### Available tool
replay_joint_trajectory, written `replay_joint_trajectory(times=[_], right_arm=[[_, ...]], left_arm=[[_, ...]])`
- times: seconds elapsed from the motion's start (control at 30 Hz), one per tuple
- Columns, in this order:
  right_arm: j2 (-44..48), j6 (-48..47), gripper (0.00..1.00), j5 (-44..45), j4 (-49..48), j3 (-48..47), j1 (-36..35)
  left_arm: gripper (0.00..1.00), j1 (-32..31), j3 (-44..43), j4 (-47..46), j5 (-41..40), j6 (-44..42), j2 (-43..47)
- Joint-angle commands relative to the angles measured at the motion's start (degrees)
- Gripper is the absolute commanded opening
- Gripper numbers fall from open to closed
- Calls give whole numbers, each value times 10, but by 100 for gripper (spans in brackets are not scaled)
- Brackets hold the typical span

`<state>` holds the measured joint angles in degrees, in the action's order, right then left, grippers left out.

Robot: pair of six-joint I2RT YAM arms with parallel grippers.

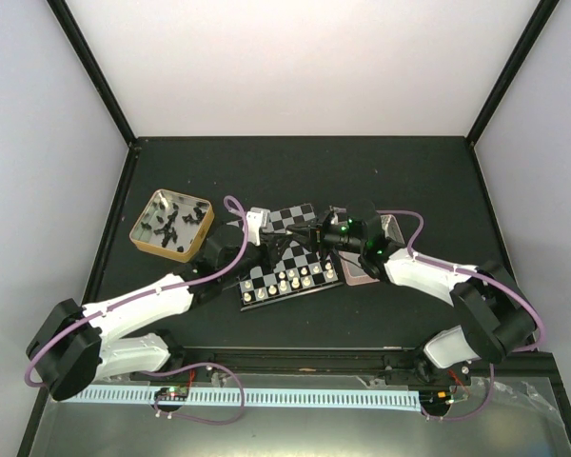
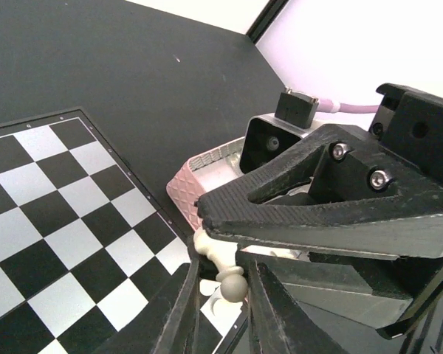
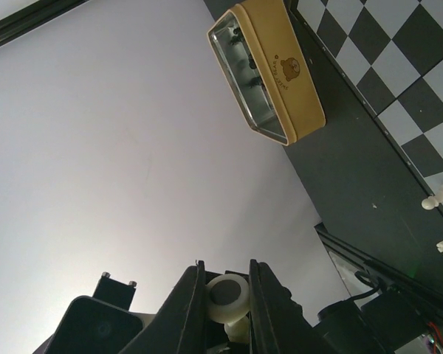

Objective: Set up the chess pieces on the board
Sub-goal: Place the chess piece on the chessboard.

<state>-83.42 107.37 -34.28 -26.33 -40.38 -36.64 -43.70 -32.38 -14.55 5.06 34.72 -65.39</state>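
Note:
The board (image 1: 278,255) lies mid-table with a row of cream chess pieces (image 1: 287,281) along its near edge. My right gripper (image 1: 314,235) is shut on a cream pawn; its round felt base (image 3: 229,297) sits between the fingers (image 3: 193,310). In the left wrist view the right gripper (image 2: 209,237) holds that pawn (image 2: 223,262) over the board's (image 2: 59,214) corner. The pawn's head sits between my left gripper's (image 2: 225,299) fingers, against one and with a gap to the other. The left gripper (image 1: 287,242) is open.
A gold-rimmed tin (image 1: 171,224) with several black pieces stands left of the board and shows in the right wrist view (image 3: 269,74). A pink tray (image 2: 199,177) sits by the board's right edge, partly under the right arm (image 1: 366,271). Two cream pieces (image 3: 441,198) stand at the board edge.

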Motion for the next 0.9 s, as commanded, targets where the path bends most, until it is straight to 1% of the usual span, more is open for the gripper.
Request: replay_joint_trajectory(times=[0.0,0.1,0.33,0.6,0.73,0.8,0.87], right_arm=[[2,9,9,-9,-34,0,-3],[2,7,9,-10,-37,0,-3],[2,0,9,-14,-34,0,-4],[0,-9,9,-21,-29,0,-3],[0,-24,10,-22,-15,0,-3],[2,-40,14,-19,1,0,-3],[4,-62,20,-13,21,-1,-3]], left_arm=[[21,-2,5,6,-12,-4,-2],[23,-2,5,7,-18,-7,-2],[22,-2,-6,9,-37,-28,5],[11,-2,-13,5,-39,-34,1],[3,-2,-17,16,-43,-40,6],[2,-3,-24,33,-47,-45,9],[2,-2,-35,66,-51,-52,10]])
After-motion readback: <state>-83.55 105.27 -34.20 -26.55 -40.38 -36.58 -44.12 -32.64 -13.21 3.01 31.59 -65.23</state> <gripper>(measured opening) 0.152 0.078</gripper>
